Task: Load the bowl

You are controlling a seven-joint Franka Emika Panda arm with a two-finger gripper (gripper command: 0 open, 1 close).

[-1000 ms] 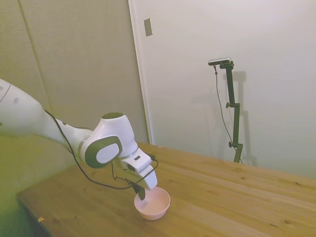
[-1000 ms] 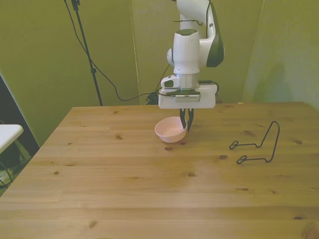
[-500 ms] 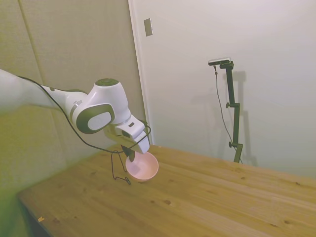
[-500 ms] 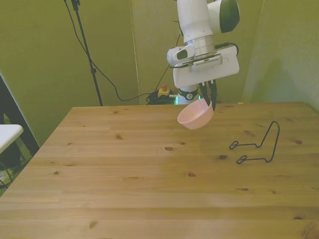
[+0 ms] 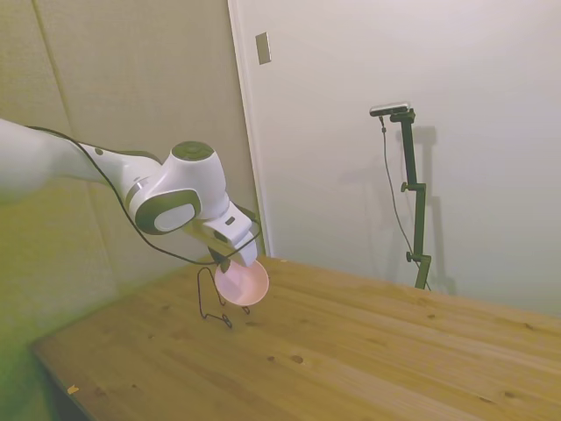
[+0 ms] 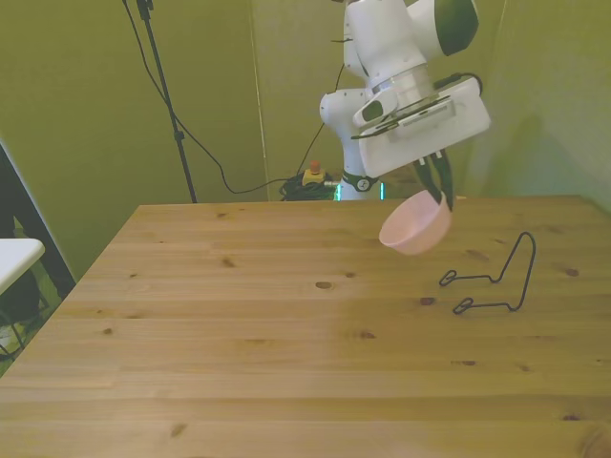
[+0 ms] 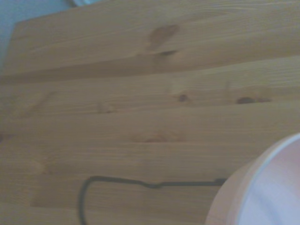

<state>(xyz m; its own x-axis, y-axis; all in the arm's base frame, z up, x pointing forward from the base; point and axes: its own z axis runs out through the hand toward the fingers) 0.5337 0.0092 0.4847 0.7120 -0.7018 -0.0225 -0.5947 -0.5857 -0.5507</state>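
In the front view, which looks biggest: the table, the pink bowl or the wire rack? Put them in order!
1. The table, by far.
2. The wire rack and the bowl look about alike. The bowl hangs in the gripper, so ranking them is unsure.

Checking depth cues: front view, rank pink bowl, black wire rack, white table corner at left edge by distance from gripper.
1. Small pale pink plastic bowl: clamped by the gripper, held in the air.
2. Thin black wire rack: on the wooden table, below, toward the front view's right.
3. White table corner: front view's far left edge.
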